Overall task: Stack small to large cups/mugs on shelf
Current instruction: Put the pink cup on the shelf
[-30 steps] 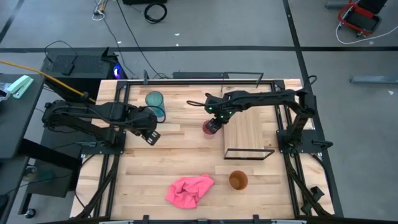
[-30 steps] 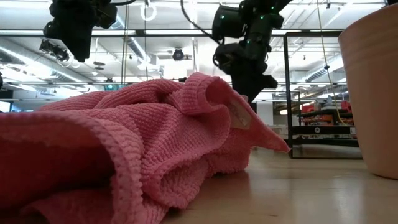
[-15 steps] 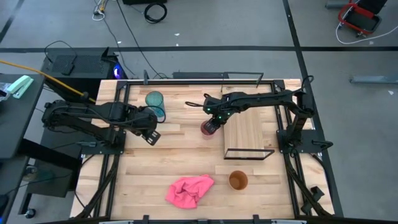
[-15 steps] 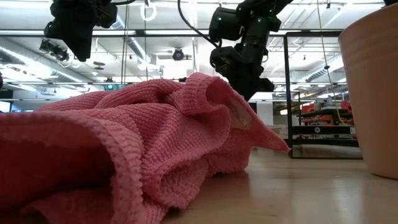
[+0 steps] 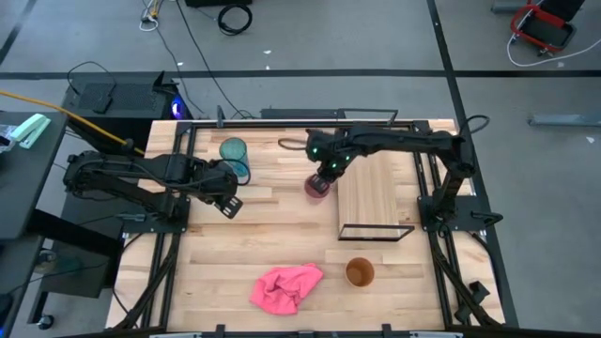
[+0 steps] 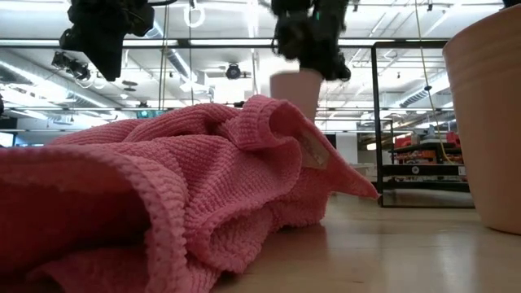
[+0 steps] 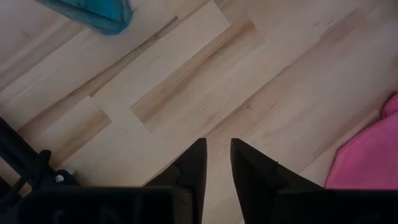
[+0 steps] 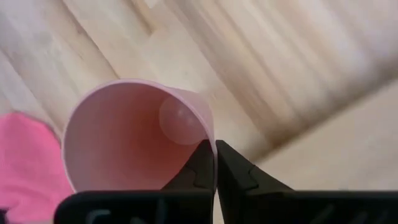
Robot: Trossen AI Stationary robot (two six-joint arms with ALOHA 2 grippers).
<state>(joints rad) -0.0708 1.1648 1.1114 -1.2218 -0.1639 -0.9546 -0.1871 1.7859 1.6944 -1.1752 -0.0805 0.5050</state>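
My right gripper (image 5: 326, 170) is shut on the small pink cup (image 5: 317, 186), (image 6: 295, 91), just left of the shelf (image 5: 376, 192), a light board in a black wire frame. The teal cup (image 5: 234, 158) stands on the tabletop at the far left. Its edge shows in the left wrist view (image 7: 93, 12). The orange cup (image 5: 360, 272) stands near the front edge, close to the low camera (image 6: 488, 114). My left gripper (image 5: 228, 202), (image 7: 217, 165) hovers open over bare planks just nearer than the teal cup. My right gripper pinches the pink cup's rim (image 8: 210, 138), one finger (image 8: 198, 167) inside the cup and the other (image 8: 235, 171) outside its wall. The fingers come from above, pointing down. The cup hangs below them, mouth up, raised above the table; the cloth hides its base in the low view.
A crumpled pink cloth (image 5: 286, 286) lies near the front edge and fills most of the low view (image 6: 163, 187). Black frame rails (image 5: 174, 216) run along both sides of the table. Open planks lie between the cloth and the arms.
My right gripper has taken hold of the pink cup and gone up and slightly toward the far edge. In the low view the cup was hidden behind the cloth and now shows above it, hanging from the fingers.
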